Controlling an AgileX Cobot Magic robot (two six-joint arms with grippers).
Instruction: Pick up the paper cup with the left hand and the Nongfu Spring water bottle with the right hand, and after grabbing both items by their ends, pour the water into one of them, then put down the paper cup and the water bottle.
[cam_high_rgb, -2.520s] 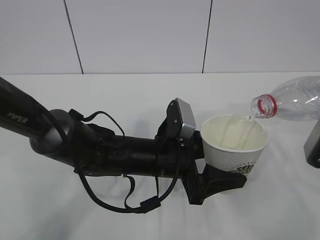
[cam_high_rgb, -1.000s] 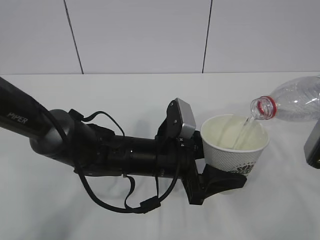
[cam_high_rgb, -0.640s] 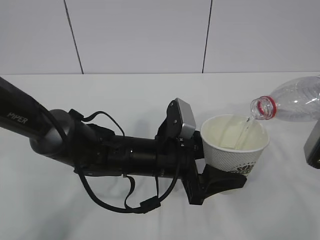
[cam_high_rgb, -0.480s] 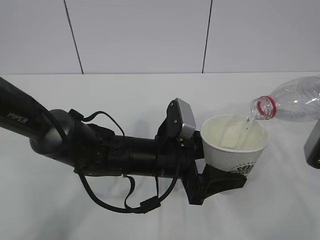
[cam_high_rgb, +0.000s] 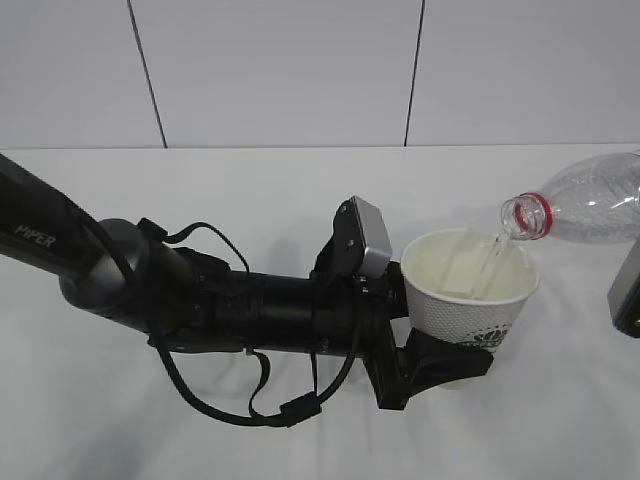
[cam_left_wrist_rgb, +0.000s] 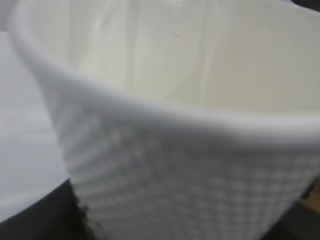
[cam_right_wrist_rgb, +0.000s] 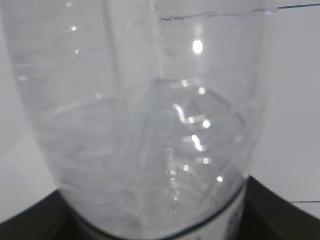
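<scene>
The white paper cup (cam_high_rgb: 468, 290) hangs above the table, upright, with my left gripper (cam_high_rgb: 447, 358) shut round its lower part. In the left wrist view the paper cup (cam_left_wrist_rgb: 190, 165) fills the frame, with a dark finger (cam_left_wrist_rgb: 42, 222) at its lower left. The clear Nongfu Spring water bottle (cam_high_rgb: 590, 208) lies tilted, its red-ringed neck (cam_high_rgb: 530, 215) over the cup's right rim. A thin stream of water (cam_high_rgb: 490, 260) runs from its mouth into the cup. In the right wrist view the bottle (cam_right_wrist_rgb: 150, 125) sits between my right gripper's dark fingers (cam_right_wrist_rgb: 280, 212), which are shut on it.
The white table (cam_high_rgb: 250, 200) spreads under both arms, with a pale panelled wall (cam_high_rgb: 280, 70) behind it. My left arm (cam_high_rgb: 200, 300) with its looping cable lies across the left and middle. A dark part of my right arm (cam_high_rgb: 626, 292) shows at the right edge.
Hardly anything differs. The bottle stays tilted over the cup and water keeps running in. Both arms hold still.
</scene>
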